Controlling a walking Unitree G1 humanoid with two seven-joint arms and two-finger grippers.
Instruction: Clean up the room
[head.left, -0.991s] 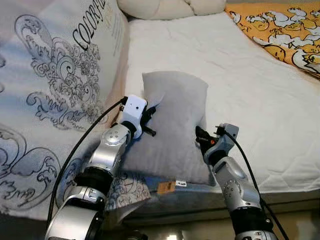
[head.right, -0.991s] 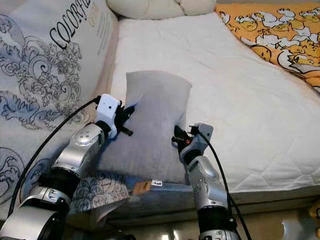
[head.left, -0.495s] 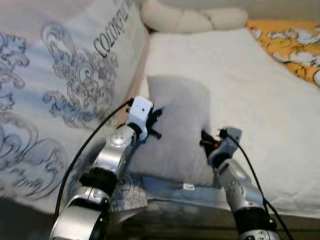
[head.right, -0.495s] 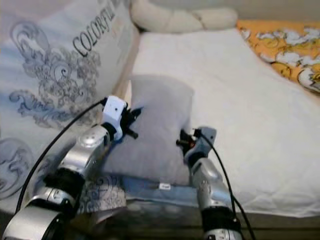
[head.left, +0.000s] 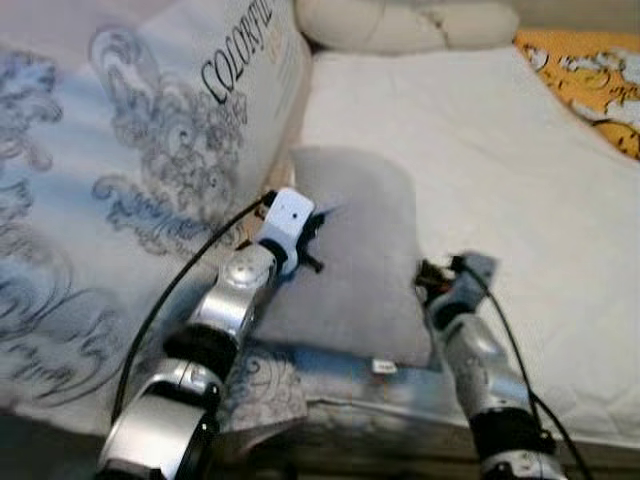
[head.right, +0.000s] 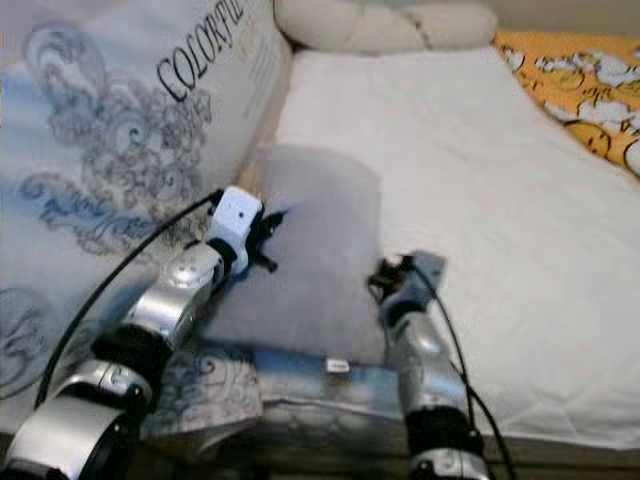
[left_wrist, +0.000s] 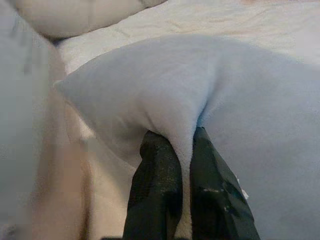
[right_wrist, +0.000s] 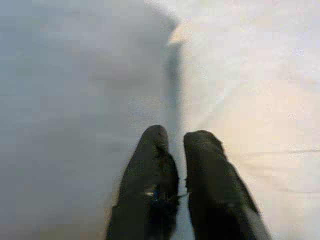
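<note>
Grey pillow (head.left: 360, 250) on white mattress (head.left: 520, 180); left gripper (left_wrist: 184, 150) pinches its left edge, right gripper (right_wrist: 172, 142) nearly closed, empty, at its right edge.

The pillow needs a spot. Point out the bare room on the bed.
Free: the white mattress between the gray pillow and the orange blanket, below the cream pillows. Crowded: the pillow's left, where the left gripper pinches it beside the patterned mattress; the right gripper flanks its other edge.
</note>
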